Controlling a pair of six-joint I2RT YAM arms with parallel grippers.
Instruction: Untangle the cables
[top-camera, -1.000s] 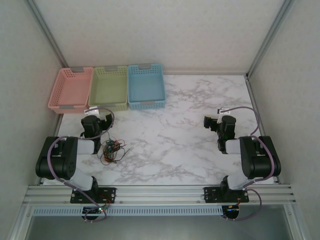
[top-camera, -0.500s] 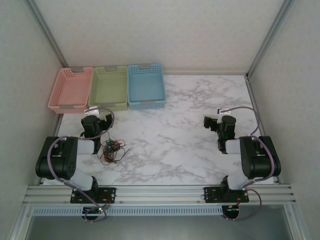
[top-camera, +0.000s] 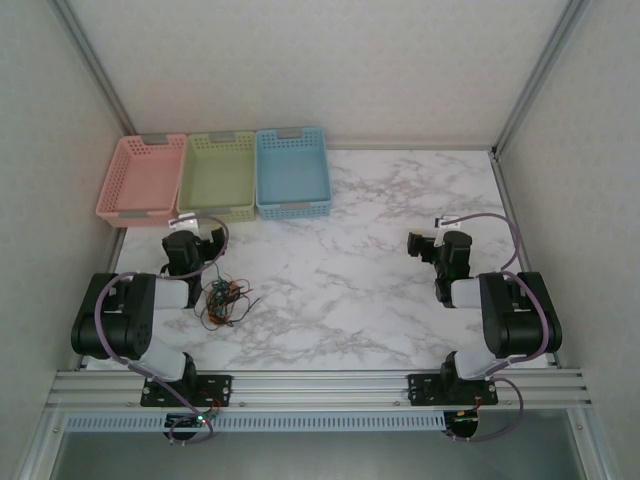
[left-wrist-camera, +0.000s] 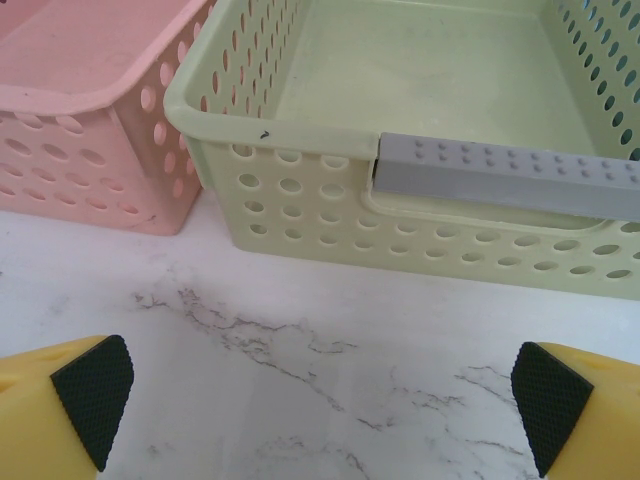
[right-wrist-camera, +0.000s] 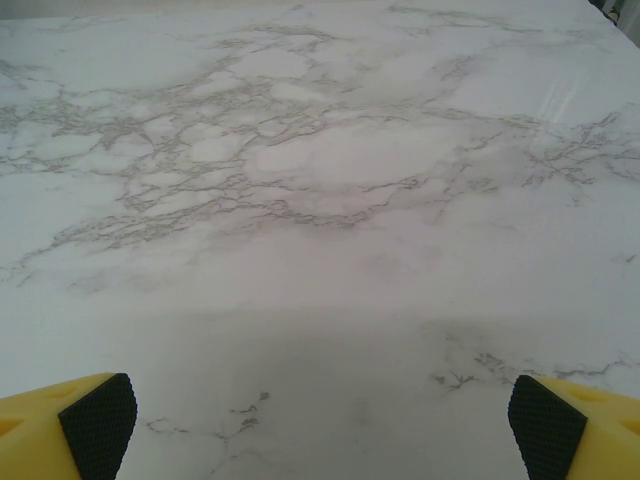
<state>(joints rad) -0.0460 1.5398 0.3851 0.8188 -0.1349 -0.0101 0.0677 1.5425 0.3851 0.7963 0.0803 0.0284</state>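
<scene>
from above, the cables lie as one small knot on the left side of the marble surface, just beside the left arm's forearm and on the near side of the left tool. red, orange, green and black show in the knot, but the strands are too thin to follow one by one, and whether any strand touches the arm i cannot tell. a pink basket, a green basket and a blue basket stand side by side along the far left edge, beyond the left tool. the right tool sits at the right side, well apart from the cables. from this height both tools are small and dark, and their spread is hard to read. in the left wrist view the black ribbed pads on yellow fingers sit in the two bottom corners, cut off by the frame, so the left tool stands wide with bare marble between the pads. the green basket is close ahead with its right end cut off and a grey handle bar in its front rim, and the pink basket beside it is cropped at the left. in the right wrist view the pads likewise sit in the bottom corners, partly cut off, so the right tool stands wide over bare marble. a soft shadow crosses the near part, and the far veins blur.
</scene>
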